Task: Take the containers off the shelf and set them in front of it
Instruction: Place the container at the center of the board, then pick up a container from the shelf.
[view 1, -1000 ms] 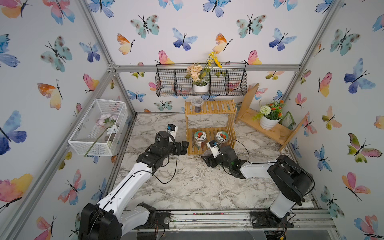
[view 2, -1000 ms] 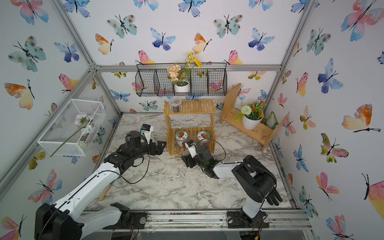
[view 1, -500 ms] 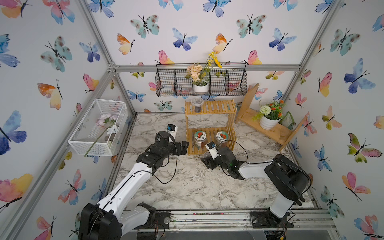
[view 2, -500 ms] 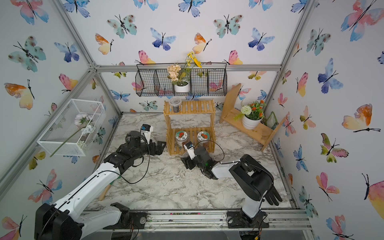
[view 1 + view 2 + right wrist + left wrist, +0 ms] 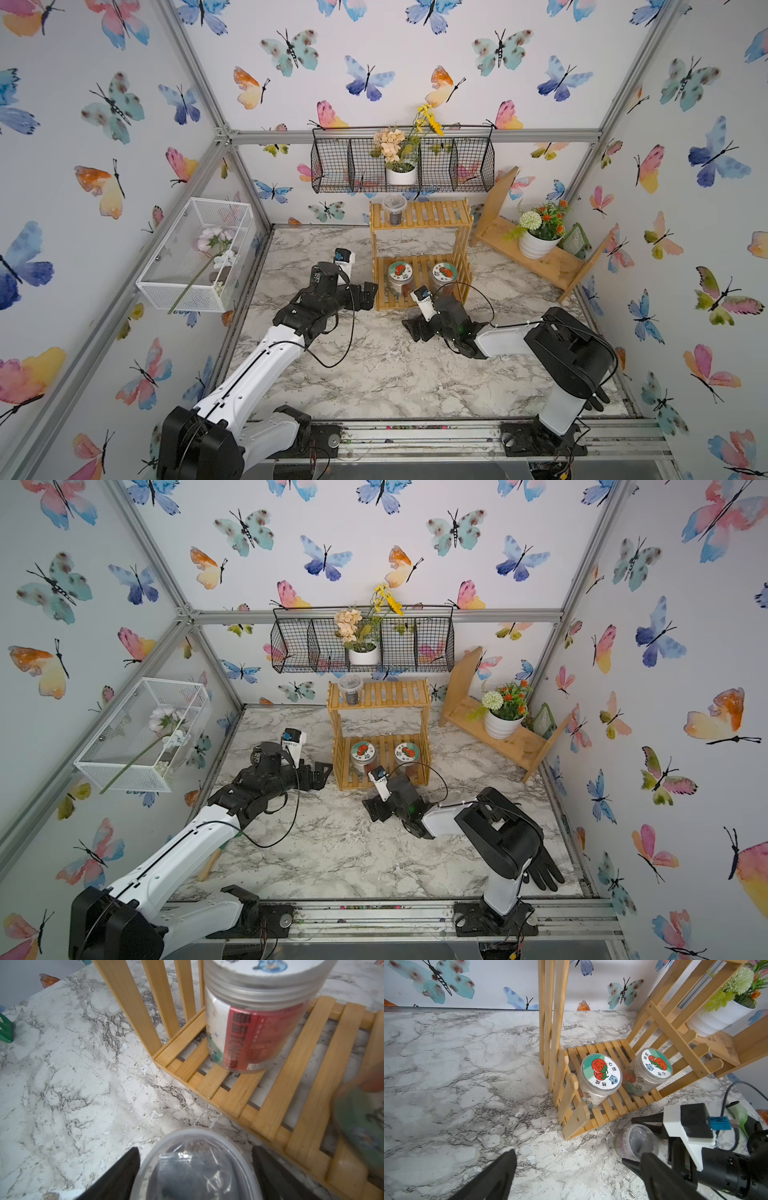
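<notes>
Looking just in front of the shelf (image 5: 432,214), we see a small cup (image 5: 636,1141) standing on the desk (image 5: 374,374) between the right gripper (image 5: 194,1150) jaws, which are spread to either side of it. Our left gripper (image 5: 370,294) hovers beside the shelf, jaws wide apart and empty. Two lidded jars (image 5: 400,272) stand on the lower tier, a second cup (image 5: 394,208) on the top tier
</notes>
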